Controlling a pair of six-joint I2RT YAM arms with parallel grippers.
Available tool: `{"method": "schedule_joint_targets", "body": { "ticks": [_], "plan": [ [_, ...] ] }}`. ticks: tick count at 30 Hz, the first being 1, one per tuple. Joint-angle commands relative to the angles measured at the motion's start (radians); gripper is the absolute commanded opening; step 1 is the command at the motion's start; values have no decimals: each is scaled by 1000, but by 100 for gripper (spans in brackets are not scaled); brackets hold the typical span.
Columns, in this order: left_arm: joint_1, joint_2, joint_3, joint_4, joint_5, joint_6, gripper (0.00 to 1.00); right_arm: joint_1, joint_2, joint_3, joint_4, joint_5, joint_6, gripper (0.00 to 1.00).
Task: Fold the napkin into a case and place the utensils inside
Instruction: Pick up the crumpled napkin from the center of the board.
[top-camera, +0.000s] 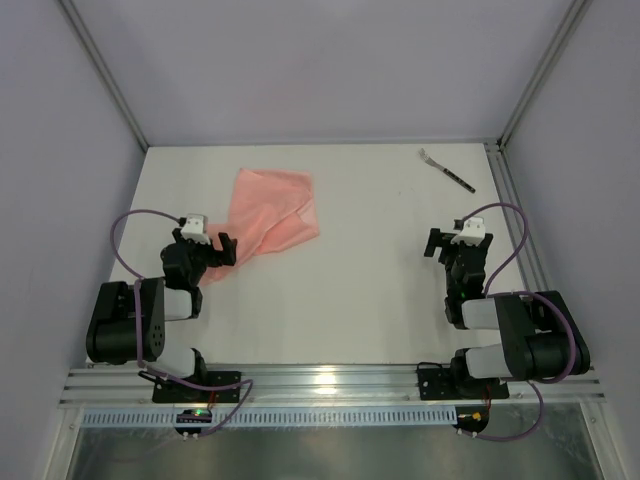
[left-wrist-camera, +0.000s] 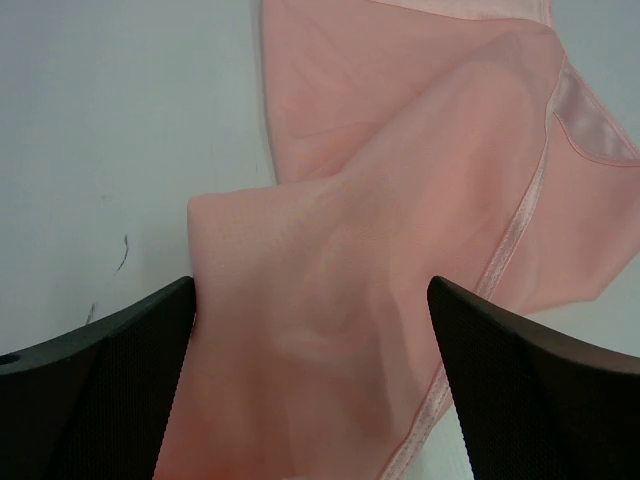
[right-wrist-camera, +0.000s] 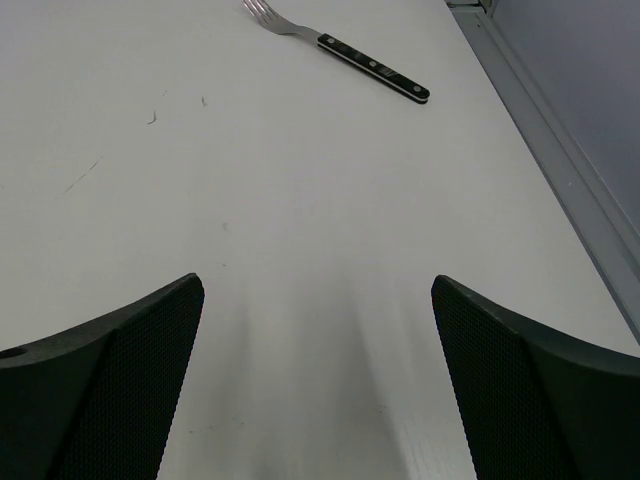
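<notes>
Though low over the cloth at the left, clamped on nothing: left gripper (top-camera: 226, 250) with fingers (left-wrist-camera: 120, 380) spread wide, either side of the near end of the napkin (top-camera: 272, 210), salmon-pink, rumpled and partly doubled over on the left half of the white table (top-camera: 370, 280). Farther right, right gripper (right-wrist-camera: 317, 290) likewise wide apart above bare tabletop, holding nothing. Near the far right corner, well apart from the napkin, the fork (top-camera: 447, 170), dark-handled, silvery head toward the back.

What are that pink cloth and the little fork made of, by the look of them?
Napkin: thin, slightly sheer woven fabric, matte, with a shinier satin-like hem; it lies in soft folds. Fibre unclear. Fork: bright silvery prongs, probably steel; dark glossy handle with pale rivet-like dots, plastic or wood, unclear.
</notes>
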Motion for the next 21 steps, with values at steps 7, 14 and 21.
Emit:
{"method": "schedule_joint_targets", "body": {
  "ticks": [7,14,21],
  "plan": [
    [-2,3,21,73,3,10,99,-10,-222,247,-475,-82,49,99],
    [92,-193,149,-168,185,-65,99,67,-193,564,-996,-356,207,84],
    [144,-130,672,-1204,269,203,91,387,52,872,-1207,-209,319,83]
  ]
}}
